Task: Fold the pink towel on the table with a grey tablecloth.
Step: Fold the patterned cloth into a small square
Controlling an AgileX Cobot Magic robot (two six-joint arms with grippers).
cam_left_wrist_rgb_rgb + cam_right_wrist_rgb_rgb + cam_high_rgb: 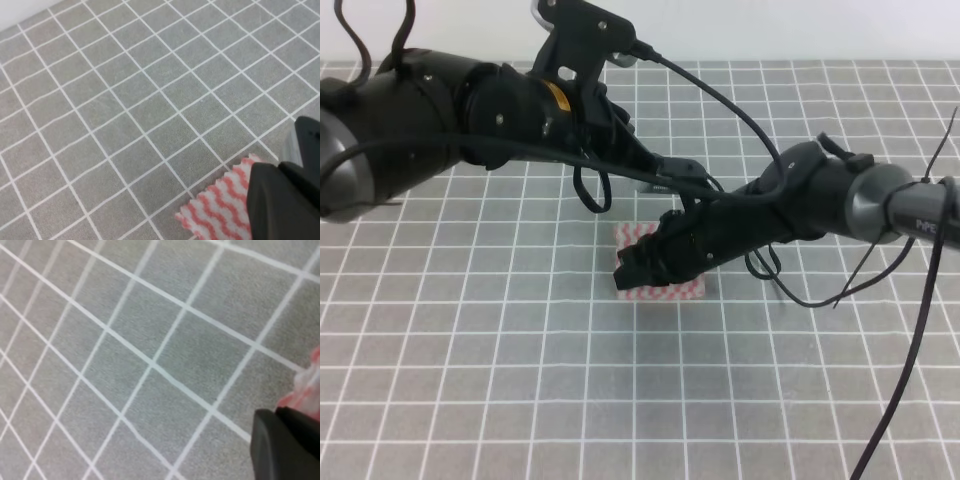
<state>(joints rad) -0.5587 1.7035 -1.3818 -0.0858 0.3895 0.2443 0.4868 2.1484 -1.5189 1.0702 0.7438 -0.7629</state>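
The pink towel lies folded small, under two grid squares wide, in the middle of the table with a grey tablecloth. My right gripper comes in from the right and rests low on the towel, covering most of it. My left gripper reaches in from the upper left and ends just behind the towel, partly hidden by the right arm. The left wrist view shows a towel corner beside black fingers. The right wrist view shows a towel edge above a black finger. Neither view shows how the jaws stand.
Both black arms cross above the table's middle, with loose black cables hanging from the right arm. A white wall runs behind the table's far edge. Grid cloth fills most of the rest of both wrist views.
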